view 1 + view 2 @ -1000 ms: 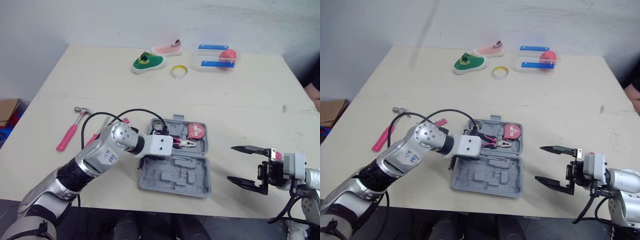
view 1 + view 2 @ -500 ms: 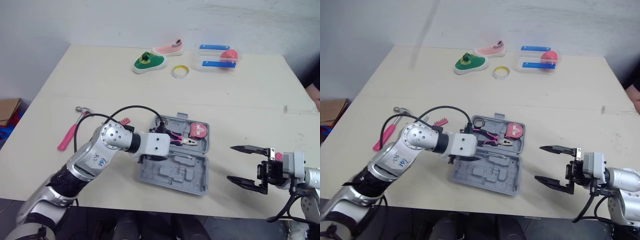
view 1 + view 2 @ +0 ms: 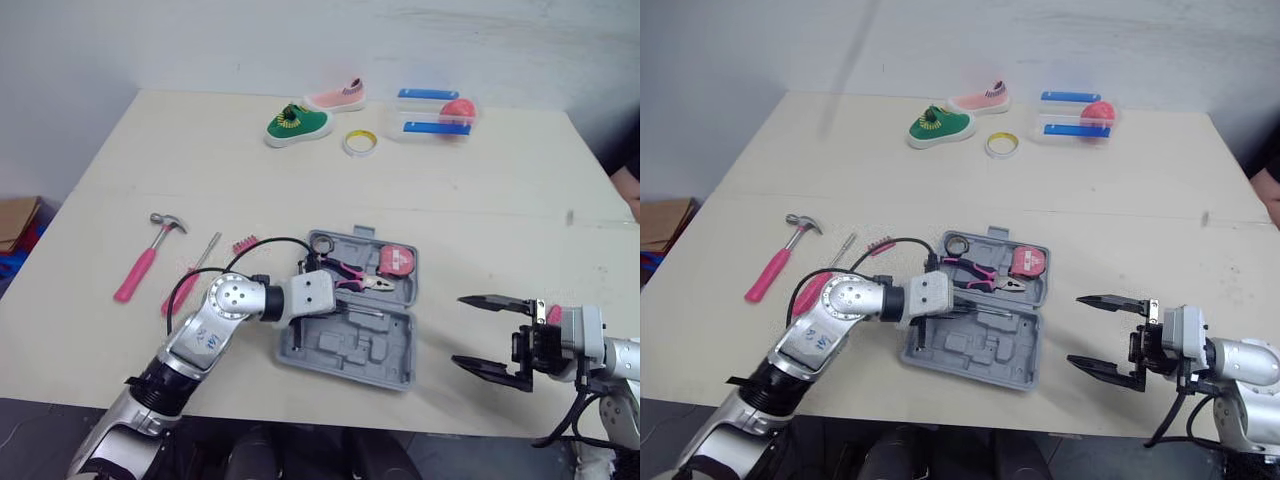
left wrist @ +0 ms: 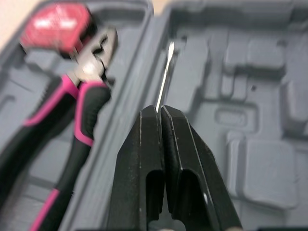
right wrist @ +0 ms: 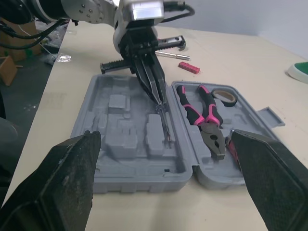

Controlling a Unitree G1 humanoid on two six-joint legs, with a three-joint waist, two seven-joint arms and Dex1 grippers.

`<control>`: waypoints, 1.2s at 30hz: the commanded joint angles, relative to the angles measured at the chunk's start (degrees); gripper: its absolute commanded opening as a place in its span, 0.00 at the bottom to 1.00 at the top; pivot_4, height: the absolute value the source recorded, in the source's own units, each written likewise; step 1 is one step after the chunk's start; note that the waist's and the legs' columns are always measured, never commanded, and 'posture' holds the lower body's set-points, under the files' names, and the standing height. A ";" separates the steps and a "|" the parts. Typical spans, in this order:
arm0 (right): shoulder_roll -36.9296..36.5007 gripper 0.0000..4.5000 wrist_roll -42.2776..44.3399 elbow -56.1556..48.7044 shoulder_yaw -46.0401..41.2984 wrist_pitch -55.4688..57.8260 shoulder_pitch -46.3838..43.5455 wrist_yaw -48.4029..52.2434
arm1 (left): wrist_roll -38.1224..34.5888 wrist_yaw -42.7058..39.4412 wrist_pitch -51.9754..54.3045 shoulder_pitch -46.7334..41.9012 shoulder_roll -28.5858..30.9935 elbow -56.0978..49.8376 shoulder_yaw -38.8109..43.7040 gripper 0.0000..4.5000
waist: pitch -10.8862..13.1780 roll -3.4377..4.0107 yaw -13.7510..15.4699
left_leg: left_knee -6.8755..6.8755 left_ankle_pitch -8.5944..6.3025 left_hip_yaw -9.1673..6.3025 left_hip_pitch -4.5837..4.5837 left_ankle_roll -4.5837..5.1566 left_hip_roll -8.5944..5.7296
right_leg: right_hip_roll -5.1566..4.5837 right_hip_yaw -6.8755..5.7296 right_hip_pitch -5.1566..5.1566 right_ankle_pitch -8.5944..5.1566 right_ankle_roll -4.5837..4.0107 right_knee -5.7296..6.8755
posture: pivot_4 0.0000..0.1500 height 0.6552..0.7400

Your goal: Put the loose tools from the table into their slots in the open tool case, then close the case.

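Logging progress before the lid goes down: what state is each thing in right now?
case: open, flat on the table
left pincer: shut on the thin rod
thin rod: tip lying in the case
right pincer: open, empty
pliers: lying in the case
tape measure: in the case
hammer: loose on the table

The grey moulded plastic tool case (image 3: 345, 350), mid-frame, is matt. In it, the pliers with pink-and-black grips (image 3: 345, 270) pair rubbery-looking matt handles with dull bare-metal jaws, beside a red tape measure (image 3: 397, 261) of glossy plastic. The thin bright metal shaft (image 4: 165, 77) shines, pinched by the left gripper (image 4: 161, 111), whose black fingers are smooth, faintly glossy plastic. The right gripper (image 3: 460, 330) looks matt and grainier. The pale beige table (image 3: 200, 160) is smooth and matt. At left, the hammer with a pink handle (image 3: 146, 259) has a polished metal head. Upper middle, the green shoe (image 3: 297, 124) and pink shoe (image 3: 335, 97) look like knitted cloth.
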 commanded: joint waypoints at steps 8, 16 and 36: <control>-0.94 1.00 1.50 -3.84 -1.83 1.91 1.12 -1.45 | 1.91 2.68 7.00 2.72 -1.63 -1.00 -0.82 0.02 | 0.00 0.01 -0.01 | -0.03 -0.01 -0.02 0.04 0.00 0.01 | 0.01 -0.02 0.03 0.00 0.00 0.01 | 1.00 1.00; -1.08 1.00 1.57 -5.01 -1.70 2.76 1.34 -2.35 | 2.35 5.22 13.73 2.97 -2.70 2.17 -0.32 0.02 | -0.07 0.10 0.00 | -0.04 -0.16 -0.34 0.29 0.03 0.00 | 0.00 -0.29 0.62 0.01 0.00 -0.33 | 1.00 1.00; -6.05 1.00 2.20 -0.09 -13.39 4.76 4.29 -4.72 | -17.15 -0.59 -15.20 7.00 -2.81 -3.15 21.37 0.02 | -0.43 0.41 0.18 | -0.15 -0.55 -0.33 0.05 0.15 0.01 | -0.06 -0.40 0.60 0.05 0.02 -0.90 | 1.00 1.00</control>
